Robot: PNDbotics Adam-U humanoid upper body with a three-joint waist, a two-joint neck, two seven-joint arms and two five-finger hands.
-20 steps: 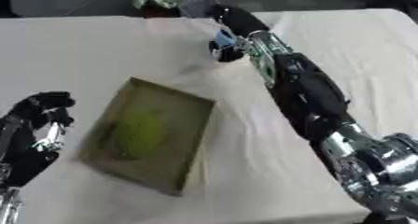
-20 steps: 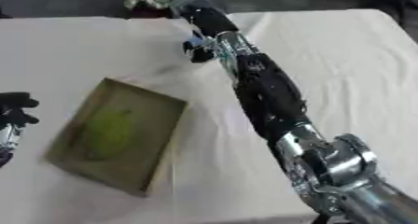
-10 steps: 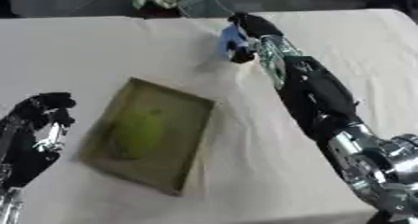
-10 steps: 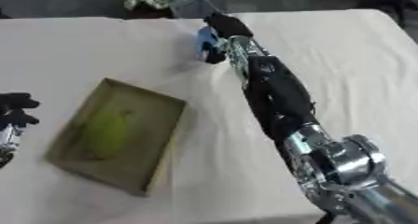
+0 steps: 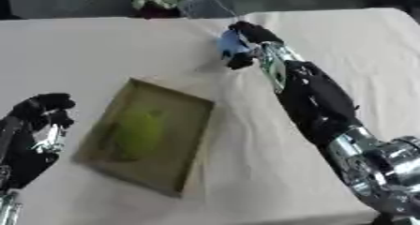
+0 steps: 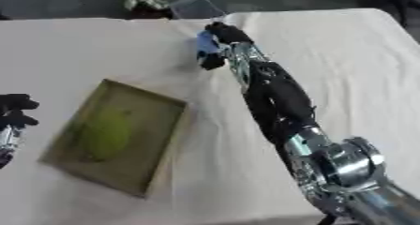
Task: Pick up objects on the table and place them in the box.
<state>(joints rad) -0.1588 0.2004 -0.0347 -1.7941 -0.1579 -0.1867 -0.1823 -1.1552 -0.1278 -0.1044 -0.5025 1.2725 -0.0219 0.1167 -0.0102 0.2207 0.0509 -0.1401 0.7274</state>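
My right hand (image 5: 244,46) reaches across the table with its fingers curled round a small blue object (image 5: 229,43), held just above the cloth. The olive open box (image 5: 150,133) lies left of centre, and a green rounded object (image 5: 139,131) rests inside it. The blue object is up and to the right of the box's far corner. My left hand (image 5: 41,118) shows at the lower left edge, fingers curled and holding nothing, apart from the box.
A white cloth covers the table (image 5: 98,50). A clear sheet-like piece (image 5: 203,7) and a green-and-white bundle (image 5: 157,1) sit at the far edge. The cloth is wrinkled near the box's right side.
My right hand has moved down toward the cloth, carrying the blue object. The left hand has stayed put.
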